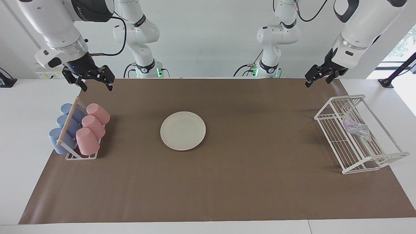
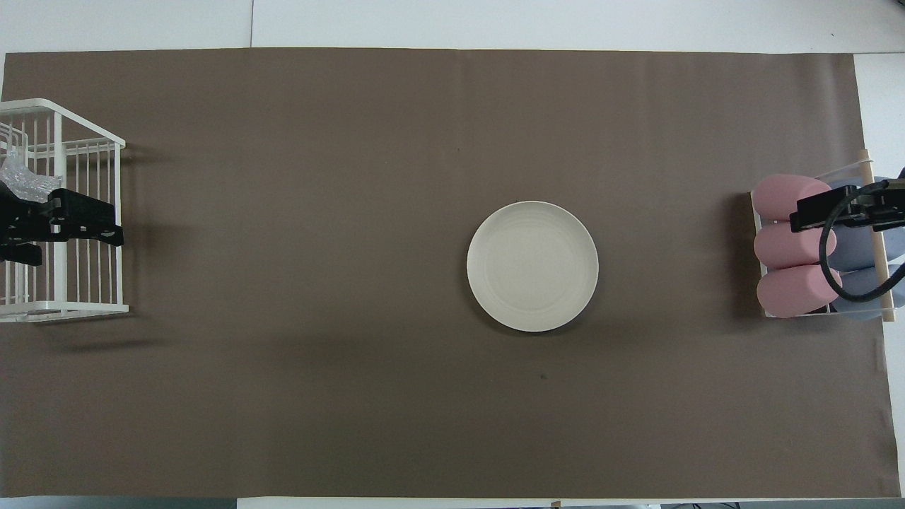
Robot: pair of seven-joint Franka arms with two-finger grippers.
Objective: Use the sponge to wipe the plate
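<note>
On desk centre: plate [image 1: 183, 130]; sponge [image 1: 357, 127] in wire rack [image 1: 373, 161]. Left gripper [image 1: 320, 78], right gripper [image 1: 95, 81]: raised, jaws wide, empty.

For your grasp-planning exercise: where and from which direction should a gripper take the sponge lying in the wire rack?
Probably pinch the sponge across its crumpled middle, coming straight down: the rack is open on top, and its wires block sideways approaches.

My white table [image 1: 26, 136] carries a brown mat [image 1: 208, 188]; a white wall [image 1: 208, 32] stands past it, with a window [image 1: 403, 45] at one corner.
</note>
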